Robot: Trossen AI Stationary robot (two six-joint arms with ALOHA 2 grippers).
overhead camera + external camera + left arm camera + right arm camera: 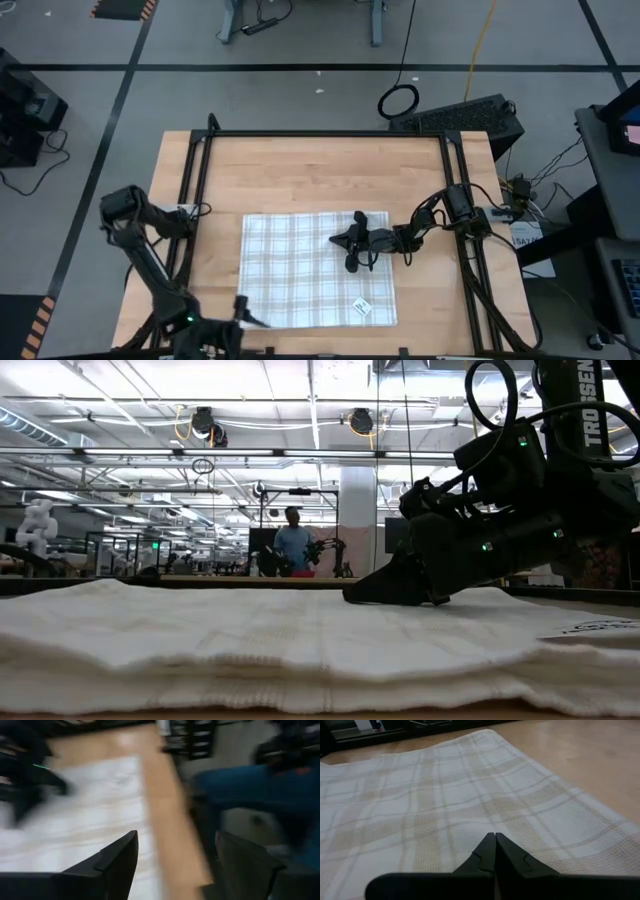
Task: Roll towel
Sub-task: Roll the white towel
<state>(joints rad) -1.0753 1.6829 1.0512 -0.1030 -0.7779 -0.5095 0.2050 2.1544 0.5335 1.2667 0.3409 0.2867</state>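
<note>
1. Two arms work at one wooden table point(300, 170); we identify them from the high view.
2. We find the towel point(300, 270) lying flat and spread out on the table, toward the near edge and roughly midway between the two arms. Its grey plaid check shows clearly in the right wrist view point(445, 800).
3. We note a small white tag point(361, 308) on the towel near its corner on the right arm's side, by the near edge.
4. We locate the right gripper point(352, 243) over the far right part of the towel, reaching in from the right side of the table.
5. We read the right gripper's fingers point(487, 855) as pressed together, tips meeting, low on the cloth. We see no fold of cloth between them.
6. We confirm in the low view that the right gripper point(385, 592) sits down at the towel's surface point(250, 640).
7. We locate the left gripper point(240, 315) at the near edge of the table, just beside the towel's near left corner.
8. We see the left gripper's fingers point(117, 857) spread apart in the left wrist view, with nothing between them. The towel point(90, 805) lies ahead of them.
9. We observe a person point(292, 540) standing far back in the room in the low view.
</note>
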